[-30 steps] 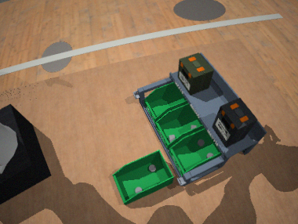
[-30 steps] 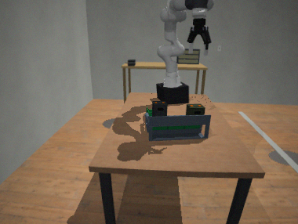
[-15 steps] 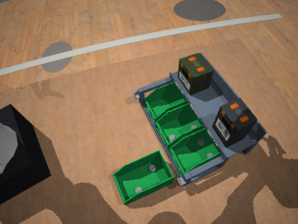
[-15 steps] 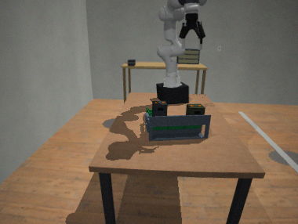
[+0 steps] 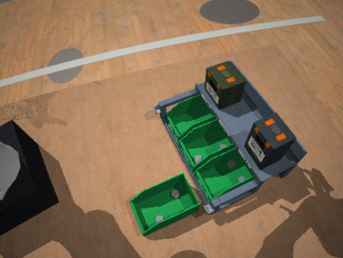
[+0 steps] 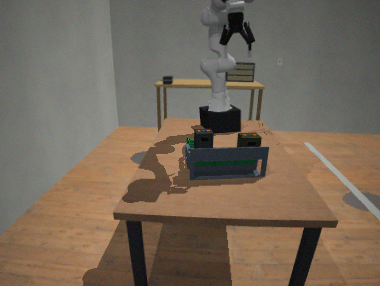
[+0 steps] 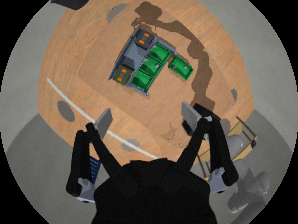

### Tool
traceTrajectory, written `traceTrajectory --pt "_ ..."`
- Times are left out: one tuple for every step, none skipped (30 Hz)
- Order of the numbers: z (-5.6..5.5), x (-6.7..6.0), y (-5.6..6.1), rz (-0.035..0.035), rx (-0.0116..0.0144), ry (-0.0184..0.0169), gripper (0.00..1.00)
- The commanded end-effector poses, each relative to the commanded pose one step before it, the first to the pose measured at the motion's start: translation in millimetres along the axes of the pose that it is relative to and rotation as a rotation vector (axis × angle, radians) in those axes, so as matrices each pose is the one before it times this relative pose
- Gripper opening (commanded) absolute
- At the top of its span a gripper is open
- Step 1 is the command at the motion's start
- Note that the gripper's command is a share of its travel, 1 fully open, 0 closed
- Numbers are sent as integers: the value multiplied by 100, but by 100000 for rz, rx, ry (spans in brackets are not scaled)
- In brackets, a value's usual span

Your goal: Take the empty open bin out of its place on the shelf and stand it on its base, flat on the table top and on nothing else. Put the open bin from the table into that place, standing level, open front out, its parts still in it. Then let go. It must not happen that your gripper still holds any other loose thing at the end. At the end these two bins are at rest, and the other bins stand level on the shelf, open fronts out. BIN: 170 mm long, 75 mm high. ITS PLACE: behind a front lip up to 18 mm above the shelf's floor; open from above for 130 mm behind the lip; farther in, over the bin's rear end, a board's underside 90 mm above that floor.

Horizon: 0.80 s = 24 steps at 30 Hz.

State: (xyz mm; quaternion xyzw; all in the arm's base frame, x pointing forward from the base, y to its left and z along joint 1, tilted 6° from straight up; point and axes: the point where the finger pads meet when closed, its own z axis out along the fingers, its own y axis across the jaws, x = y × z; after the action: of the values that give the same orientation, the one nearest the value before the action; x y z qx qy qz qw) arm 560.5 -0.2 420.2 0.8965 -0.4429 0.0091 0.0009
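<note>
A grey-blue shelf point(image 5: 226, 144) stands on the wooden table and holds three green open bins side by side. The far bin point(image 5: 191, 112) looks empty. The middle bin point(image 5: 205, 142) and the near bin point(image 5: 224, 170) each hold small grey parts. A fourth green bin point(image 5: 164, 204) stands on the table in front of the shelf's near end, with two grey parts in it. My gripper point(image 6: 237, 37) is open and empty, high above the table near the arm's base. In the wrist view the gripper point(image 7: 148, 117) looks down from far above at the shelf point(image 7: 143, 63) and the table bin point(image 7: 180, 66).
Two dark boxes with orange marks stand on the shelf's upper board, one olive point(image 5: 224, 85) and one dark grey point(image 5: 269, 142). The arm's black base point(image 5: 18, 176) is at the table's left end. A second table point(image 6: 210, 85) stands behind the robot.
</note>
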Motion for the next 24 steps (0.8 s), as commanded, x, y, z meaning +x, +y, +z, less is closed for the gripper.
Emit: traceTrajectory --pt "2451 878 -325 1361 1655 -668 100" --pt "924 387 -197 4751 755 327 100" --pt "927 364 -184 4764 767 300 100" --pt "0 0 0 0 0 0 100" --pt "0 0 0 0 0 0 100" --pt "928 342 -169 4773 776 272 100" --pt "927 323 -153 4780 784 244 100" --pt "925 305 -135 4783 790 217 100" --pt "0 0 0 0 0 0 100" --pt "922 290 -117 4783 795 189 100" --pt "0 0 0 0 0 0 100" --pt "0 0 0 0 0 0 100" --pt "916 276 -97 4779 798 163 100" --pt "0 0 0 0 0 0 100" --pt "0 0 0 0 0 0 100" --pt "909 265 -77 4772 799 136 100" --pt "0 0 0 0 0 0 100" --pt "0 0 0 0 0 0 100" --pt "901 256 -57 4762 799 110 100" --pt "0 0 0 0 0 0 100" --pt "0 0 0 0 0 0 100" --pt "0 0 0 0 0 0 100" --pt "891 249 -36 4748 798 85 100" --pt "0 0 0 0 0 0 100"
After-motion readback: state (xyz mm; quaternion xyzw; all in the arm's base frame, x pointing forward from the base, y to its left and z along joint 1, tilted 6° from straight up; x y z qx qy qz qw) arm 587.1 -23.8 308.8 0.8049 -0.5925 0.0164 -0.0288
